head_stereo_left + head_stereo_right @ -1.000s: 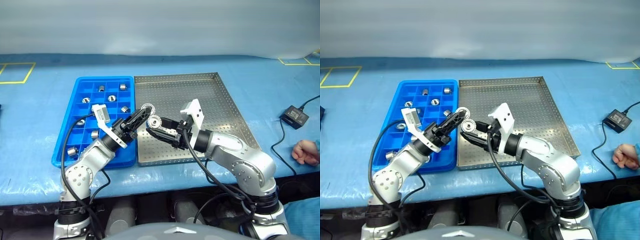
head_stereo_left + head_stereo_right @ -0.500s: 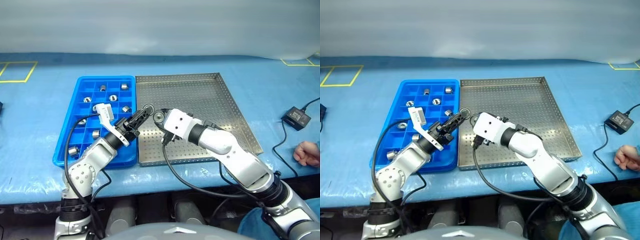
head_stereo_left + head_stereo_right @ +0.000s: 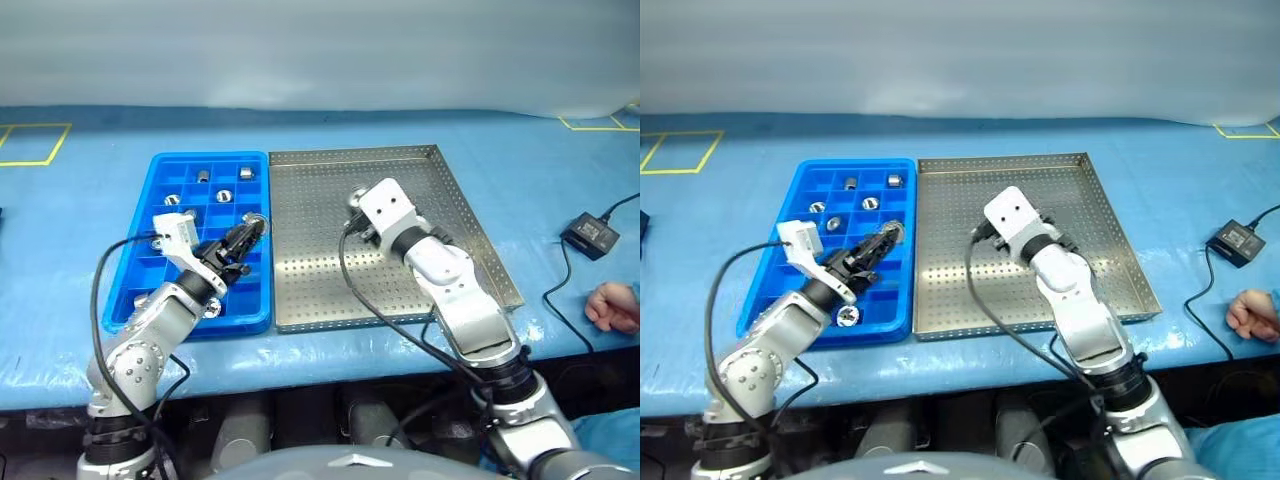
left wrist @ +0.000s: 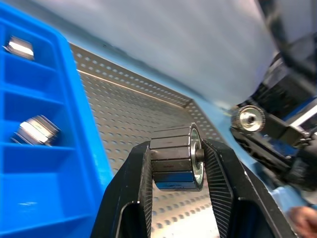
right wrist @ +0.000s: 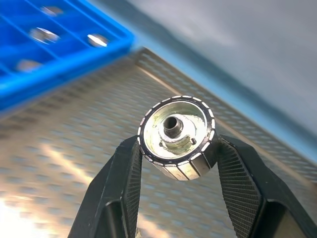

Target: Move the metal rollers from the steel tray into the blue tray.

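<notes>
I see the left gripper [image 4: 176, 166] clamped on a roller [image 4: 176, 156], over the blue tray's [image 3: 140, 268] right columns. Right gripper [image 5: 176, 163] pinches another roller [image 5: 177, 136] above the steel tray [image 3: 460, 235]. Other rollers [image 3: 222, 196] sit in blue tray compartments, one per cell where I can tell.

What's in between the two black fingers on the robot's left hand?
In the left wrist view, the left gripper has a metal roller squeezed between its fingers, above the edge where the blue tray meets the steel tray.
</notes>
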### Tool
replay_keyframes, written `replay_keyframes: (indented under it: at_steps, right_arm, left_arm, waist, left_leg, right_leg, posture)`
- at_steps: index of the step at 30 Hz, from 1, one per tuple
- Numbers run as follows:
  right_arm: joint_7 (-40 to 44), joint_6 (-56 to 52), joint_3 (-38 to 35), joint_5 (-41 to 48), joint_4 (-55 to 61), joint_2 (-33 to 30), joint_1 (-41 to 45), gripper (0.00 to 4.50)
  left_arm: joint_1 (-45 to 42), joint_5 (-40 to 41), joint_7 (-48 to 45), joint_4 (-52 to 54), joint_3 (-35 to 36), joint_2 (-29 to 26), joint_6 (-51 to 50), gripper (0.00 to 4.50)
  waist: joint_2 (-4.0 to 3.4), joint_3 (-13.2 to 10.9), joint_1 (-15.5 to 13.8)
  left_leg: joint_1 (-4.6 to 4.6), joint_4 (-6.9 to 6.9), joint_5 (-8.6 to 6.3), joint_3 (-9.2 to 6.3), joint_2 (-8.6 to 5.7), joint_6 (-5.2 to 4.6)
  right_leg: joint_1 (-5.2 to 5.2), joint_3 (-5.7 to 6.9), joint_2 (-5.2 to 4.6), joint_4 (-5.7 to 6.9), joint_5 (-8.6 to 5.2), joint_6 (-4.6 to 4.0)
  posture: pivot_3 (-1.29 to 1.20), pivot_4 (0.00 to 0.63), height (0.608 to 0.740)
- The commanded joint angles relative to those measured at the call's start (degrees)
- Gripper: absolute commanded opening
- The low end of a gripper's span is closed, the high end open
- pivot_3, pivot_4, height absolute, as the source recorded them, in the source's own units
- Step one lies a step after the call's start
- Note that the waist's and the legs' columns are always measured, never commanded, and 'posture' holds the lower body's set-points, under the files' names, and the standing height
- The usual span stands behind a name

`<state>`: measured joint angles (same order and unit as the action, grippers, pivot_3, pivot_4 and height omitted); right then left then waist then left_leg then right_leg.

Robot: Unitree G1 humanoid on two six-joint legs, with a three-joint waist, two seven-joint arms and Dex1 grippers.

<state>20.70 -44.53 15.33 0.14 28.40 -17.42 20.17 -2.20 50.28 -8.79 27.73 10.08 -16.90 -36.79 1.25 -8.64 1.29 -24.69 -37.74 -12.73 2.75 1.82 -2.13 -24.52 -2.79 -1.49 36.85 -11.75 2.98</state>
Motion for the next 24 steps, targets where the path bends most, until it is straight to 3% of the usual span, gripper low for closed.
replay_keyframes:
  at_steps: [1, 13, 24]
  right_arm:
    - [7.0, -1.3, -1.4, 8.0, 8.1, -0.6, -0.5, 2.11]
    - [7.9, -3.3, -0.1, 12.5, 11.9, -2.5, -0.9, 2.11]
    - [6.4, -4.1, -0.8, 13.6, 12.1, -3.1, -1.2, 2.11]
  left_arm:
    - [-0.3, -5.3, 0.7, 2.6, 0.8, -2.3, 2.2, 1.32]
    - [-4.3, -17.3, -1.5, -4.8, -7.3, -1.3, 3.2, 1.32]
    - [-3.2, -22.5, 1.2, -5.5, -1.4, -1.2, 4.0, 1.32]
  waist:
    - [0.01, 0.0, -0.4]
    - [0.01, 0.0, -0.5]
    - [0.01, 0.0, 0.0]
  left_leg:
    - [-0.02, -0.02, -0.01, -0.01, -0.05, -0.03]
    - [-0.01, -0.08, 0.02, 0.04, -0.10, 0.00]
    - [0.00, 0.00, 0.02, 0.05, -0.06, -0.01]
  right_leg:
    - [0.02, 0.03, -0.08, -0.03, 0.00, 0.01]
    - [-0.02, 0.16, -0.21, -0.01, 0.02, -0.02]
    - [-0.03, 0.15, -0.20, -0.02, 0.00, -0.06]
  posture:
    - [0.03, 0.150, 0.740]
    - [0.00, 0.150, 0.740]
    - [0.01, 0.150, 0.740]
